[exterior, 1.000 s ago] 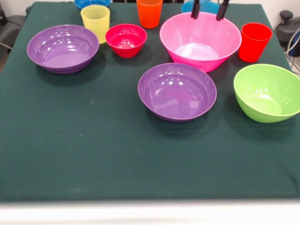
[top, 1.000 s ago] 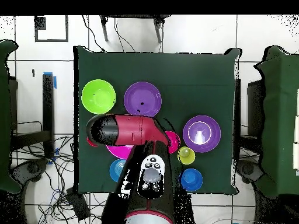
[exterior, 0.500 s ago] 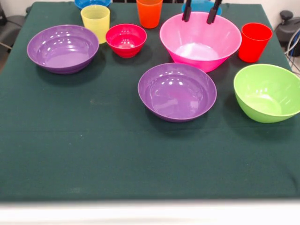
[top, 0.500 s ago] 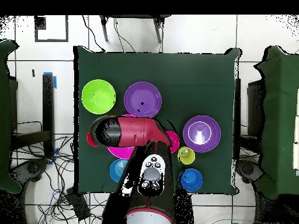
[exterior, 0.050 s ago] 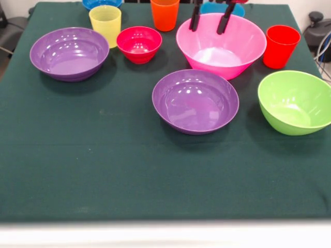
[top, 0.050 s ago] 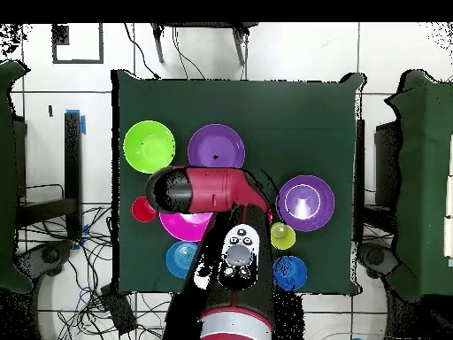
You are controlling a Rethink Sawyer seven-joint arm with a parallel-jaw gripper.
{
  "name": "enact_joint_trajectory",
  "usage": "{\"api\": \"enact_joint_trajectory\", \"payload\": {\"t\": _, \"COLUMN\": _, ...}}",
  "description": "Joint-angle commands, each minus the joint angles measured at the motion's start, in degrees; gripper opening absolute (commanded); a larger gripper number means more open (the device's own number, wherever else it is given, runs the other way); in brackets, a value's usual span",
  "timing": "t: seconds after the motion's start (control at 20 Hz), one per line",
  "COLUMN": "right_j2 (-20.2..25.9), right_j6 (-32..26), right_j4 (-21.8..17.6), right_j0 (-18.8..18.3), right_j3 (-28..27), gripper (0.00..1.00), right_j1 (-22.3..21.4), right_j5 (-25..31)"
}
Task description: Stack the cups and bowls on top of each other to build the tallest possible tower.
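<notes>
1. Seen from the front, the hand (exterior, 0.050 s ago: 210,18) hangs open over the far part of the big glossy pink plastic bowl (exterior, 0.050 s ago: 221,45), two dark fingers (exterior, 0.050 s ago: 195,20) spread and gripping nothing.
2. Likely every piece is light, stiff and slippery; a thin rim pinched between the fingers looks the surest hold on a bowl, while a tumbler could be clamped across its wall.
3. No tower stands yet: each piece sits alone on the green-clothed worktop (exterior, 0.050 s ago: 129,175).
4. Around the pink bowl stand the red tapered plastic cup (exterior, 0.050 s ago: 280,46), the orange tapered cup (exterior, 0.050 s ago: 165,13) and a light blue bowl (exterior, 0.050 s ago: 222,7) just behind it.
5. Further off are the small crimson bowl (exterior, 0.050 s ago: 139,44), the yellow cup (exterior, 0.050 s ago: 105,24), a dark blue bowl (exterior, 0.050 s ago: 101,3), the lime green bowl (exterior, 0.050 s ago: 295,102) and two wide shallow purple bowls, one central (exterior, 0.050 s ago: 195,101), one apart (exterior, 0.050 s ago: 69,53).
6. From overhead, the red and black arm (top, 0.050 s ago: 208,190) covers much of the pink bowl (top, 0.050 s ago: 181,226) and hides the hand.
7. The red cup (top, 0.050 s ago: 143,209) and light blue bowl (top, 0.050 s ago: 181,258) crowd the pink bowl, so a lift risks knocking them; the central purple bowl (top, 0.050 s ago: 216,149) lies clear as a base.
</notes>
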Motion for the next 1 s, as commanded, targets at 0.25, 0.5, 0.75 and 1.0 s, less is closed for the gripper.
{"api": "enact_joint_trajectory", "payload": {"t": 0.25, "right_j2": 7.50, "right_j6": -5.81, "right_j4": -6.68, "right_j0": -5.72, "right_j3": -4.99, "gripper": 1.00, "right_j1": 2.28, "right_j5": 0.42}}
{"api": "enact_joint_trajectory", "payload": {"t": 0.5, "right_j2": 8.99, "right_j6": -7.29, "right_j4": -8.49, "right_j0": -7.44, "right_j3": -6.11, "gripper": 1.00, "right_j1": 2.79, "right_j5": 0.60}}
{"api": "enact_joint_trajectory", "payload": {"t": 0.75, "right_j2": 14.76, "right_j6": -8.75, "right_j4": -7.29, "right_j0": -11.38, "right_j3": -4.39, "gripper": 1.00, "right_j1": 3.34, "right_j5": 0.55}}
{"api": "enact_joint_trajectory", "payload": {"t": 1.0, "right_j2": 20.36, "right_j6": -9.50, "right_j4": -5.41, "right_j0": -14.83, "right_j3": -3.28, "gripper": 1.00, "right_j1": 4.20, "right_j5": 3.41}}
